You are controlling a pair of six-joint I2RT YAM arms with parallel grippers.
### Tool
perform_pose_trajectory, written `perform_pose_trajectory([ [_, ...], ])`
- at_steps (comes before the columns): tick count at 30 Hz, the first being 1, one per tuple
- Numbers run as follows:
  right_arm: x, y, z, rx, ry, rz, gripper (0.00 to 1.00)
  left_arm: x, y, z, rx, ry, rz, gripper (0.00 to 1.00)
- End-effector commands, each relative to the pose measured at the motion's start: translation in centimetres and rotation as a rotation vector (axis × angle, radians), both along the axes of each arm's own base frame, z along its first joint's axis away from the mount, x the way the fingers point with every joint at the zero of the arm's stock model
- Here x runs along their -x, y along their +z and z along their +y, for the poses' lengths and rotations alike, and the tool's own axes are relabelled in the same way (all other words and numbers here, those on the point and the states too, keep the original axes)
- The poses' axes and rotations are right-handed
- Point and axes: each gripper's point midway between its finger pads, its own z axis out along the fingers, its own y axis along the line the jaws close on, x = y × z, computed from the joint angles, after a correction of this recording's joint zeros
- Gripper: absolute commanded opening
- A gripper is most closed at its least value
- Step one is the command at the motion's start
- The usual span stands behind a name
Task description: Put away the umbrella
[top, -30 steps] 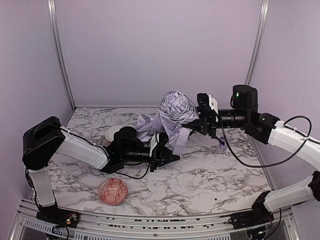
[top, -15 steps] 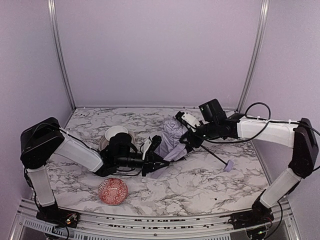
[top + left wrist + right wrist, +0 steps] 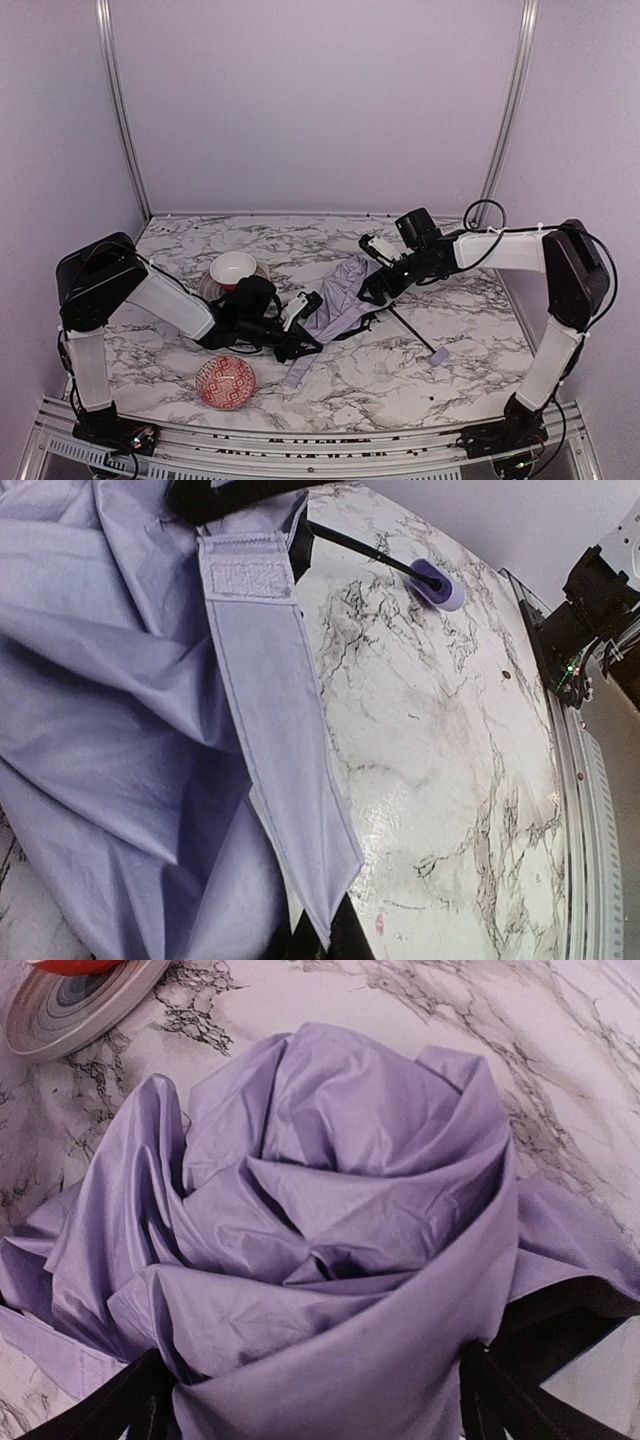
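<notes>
Umbrella point(image 3: 345, 295), just one, crumpled on the surface point(image 3: 450, 370); left jaws clamp its strap point(image 3: 270, 730), right jaws gape around its canopy point(image 3: 340, 1210); two bowls: red patterned bowl point(image 3: 226, 383), white bowl point(image 3: 233, 268).

A marbled table point(image 3: 420, 365) carried a lavender umbrella point(image 3: 338, 300) lying across its middle. A red bowl point(image 3: 226, 382) sat near the front, a white bowl point(image 3: 233, 268) further back.

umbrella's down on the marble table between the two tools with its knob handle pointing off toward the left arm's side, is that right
No, one detail is off. The umbrella is down on the marble table between the left tool and right tool, but its knob handle points off toward the right arm's side, as the top external view shows.
</notes>
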Motion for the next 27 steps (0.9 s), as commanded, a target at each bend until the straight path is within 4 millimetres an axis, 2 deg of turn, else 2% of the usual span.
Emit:
perform_pose_trajectory([
  [1, -1.1, 4.7, -1.0, -0.077, -0.004, -0.068, 1.00, 0.3, -0.6, 0.4, -0.034, -0.024, 0.025, 0.00],
  [4, -0.1, 5.3, -2.0, -0.056, -0.022, -0.068, 0.99, 0.3, 0.0, 0.3, -0.022, -0.034, 0.010, 0.00],
  [10, 2.9, 2.9, -5.6, 0.030, -0.198, 0.056, 0.87, 0.2, 1.6, 0.0, 0.005, -0.046, -0.019, 0.00],
  [12, 4.2, 2.5, -5.9, 0.038, -0.211, 0.073, 0.84, 0.2, 1.8, -0.1, 0.010, -0.052, -0.024, 0.00],
  [17, 7.0, -1.0, -6.2, 0.124, -0.203, 0.132, 0.84, 0.3, 2.8, -0.1, 0.018, -0.065, -0.035, 0.00],
  [20, 7.3, -3.4, -6.7, 0.170, -0.217, 0.160, 0.81, 0.4, 3.6, 0.2, 0.017, -0.074, -0.058, 0.00],
  [23, 6.3, -4.7, -6.6, 0.187, -0.229, 0.146, 0.68, 0.7, 4.3, 0.5, 0.009, -0.085, -0.078, 0.00],
  [27, 5.2, -5.5, -6.4, 0.205, -0.233, 0.132, 0.41, 0.9, 4.6, 1.2, -0.022, -0.088, -0.092, 0.00],
])
